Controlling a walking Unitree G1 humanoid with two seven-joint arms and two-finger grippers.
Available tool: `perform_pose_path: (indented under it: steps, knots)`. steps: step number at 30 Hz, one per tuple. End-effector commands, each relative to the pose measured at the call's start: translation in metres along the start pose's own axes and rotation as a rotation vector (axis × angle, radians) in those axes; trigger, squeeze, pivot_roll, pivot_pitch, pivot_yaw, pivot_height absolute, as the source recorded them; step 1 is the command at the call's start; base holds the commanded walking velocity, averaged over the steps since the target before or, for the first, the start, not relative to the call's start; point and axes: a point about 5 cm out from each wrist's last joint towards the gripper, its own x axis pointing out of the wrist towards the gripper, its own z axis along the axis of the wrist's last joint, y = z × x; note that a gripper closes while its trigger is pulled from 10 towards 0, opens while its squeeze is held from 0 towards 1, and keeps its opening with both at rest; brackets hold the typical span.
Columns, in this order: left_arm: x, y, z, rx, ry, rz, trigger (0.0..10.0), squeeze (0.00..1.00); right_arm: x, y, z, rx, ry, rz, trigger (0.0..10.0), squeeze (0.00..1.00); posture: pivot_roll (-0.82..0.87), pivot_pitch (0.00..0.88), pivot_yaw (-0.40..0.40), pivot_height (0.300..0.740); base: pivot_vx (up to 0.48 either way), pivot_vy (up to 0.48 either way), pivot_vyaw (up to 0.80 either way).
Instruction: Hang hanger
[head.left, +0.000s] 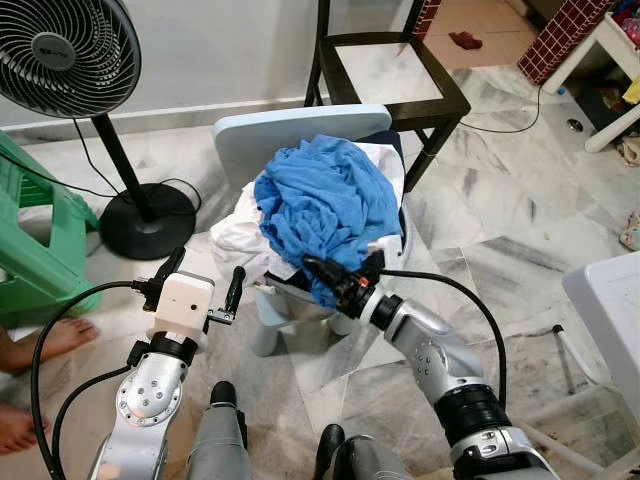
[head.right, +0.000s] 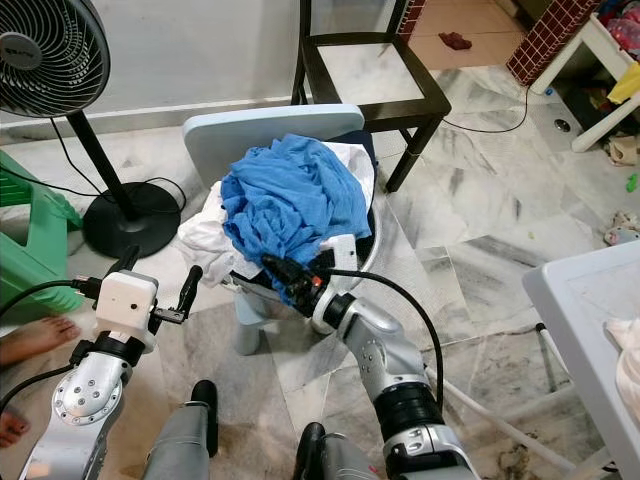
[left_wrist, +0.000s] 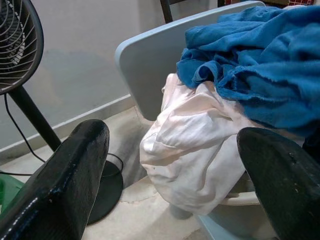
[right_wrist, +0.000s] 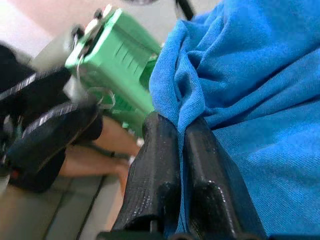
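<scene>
We see our right gripper (right_wrist: 181, 131) at frame centre, clenched on a fold of the crumpled blue cloth garment (head.left: 325, 205). That garment lies heaped over a white cloth garment (head.left: 235, 240) on the small pale-blue plastic chair (head.left: 290, 130). Our left gripper (head.left: 203, 281) hovers lower left, beside the chair, fingers spread and holding nothing. Black pedestal fan (head.left: 65, 50) upper left, green plastic stool (head.left: 40, 235) at left edge, dark wooden chair (head.left: 390, 70) top centre. We can't make out a hanger.

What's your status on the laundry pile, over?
Right gripper shut on a fold of the blue knit cloth. Left gripper open, short of the white garment. Both heaped on the pale blue plastic chair. No hanger visible.
</scene>
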Motion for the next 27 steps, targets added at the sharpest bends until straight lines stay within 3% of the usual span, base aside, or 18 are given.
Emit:
perform_pose_path:
  steps: [1,8,13,14,15,16,19,22,27]
  knots:
    - [-0.003,-0.005,-0.003,0.001,0.013,-0.011,10.0,0.00,-0.007,0.001,-0.010,0.008,0.048,0.019,0.0,0.00,0.40,0.324,-0.188,0.740,0.000,0.000,0.00]
    - [-0.003,-0.005,-0.003,0.003,0.016,-0.010,10.0,0.00,-0.017,0.010,-0.028,-0.031,0.159,0.112,0.0,0.00,0.40,0.326,-0.188,0.740,0.000,0.000,0.00]
    - [-0.003,-0.006,-0.004,0.005,0.019,-0.012,10.0,0.00,-0.015,0.006,-0.028,-0.064,0.171,0.062,0.0,0.00,0.40,0.325,-0.188,0.740,0.000,0.000,0.00]
    - [-0.003,-0.006,-0.004,0.006,0.019,-0.012,10.0,0.00,-0.015,0.004,-0.028,-0.074,0.167,0.043,3.0,0.00,0.40,0.325,-0.189,0.740,0.000,0.000,0.00]
    - [-0.003,-0.006,-0.004,0.006,0.020,-0.012,10.0,0.00,-0.014,0.001,-0.026,-0.098,0.162,0.011,9.9,0.00,0.40,0.324,-0.189,0.740,0.000,0.000,0.00]
    - [-0.003,-0.005,-0.004,0.007,0.020,-0.010,10.0,0.00,-0.013,-0.002,-0.023,-0.146,0.144,-0.030,10.0,0.00,0.40,0.324,-0.188,0.740,0.000,0.000,0.00]
    - [-0.003,-0.004,-0.004,0.009,0.022,0.001,10.0,0.00,-0.009,-0.007,-0.013,-0.175,0.074,-0.122,10.0,0.00,0.40,0.322,-0.188,0.740,0.000,0.000,0.00]
    - [-0.002,-0.003,-0.004,0.012,0.025,0.008,10.0,0.00,-0.004,-0.010,-0.003,-0.141,-0.001,-0.202,10.0,0.00,0.40,0.322,-0.187,0.740,0.000,0.000,0.00]
    - [0.000,-0.004,-0.004,0.015,0.023,0.008,10.0,0.00,0.011,0.005,0.001,-0.063,-0.061,-0.162,10.0,0.00,0.39,0.320,-0.183,0.740,0.000,0.000,0.00]
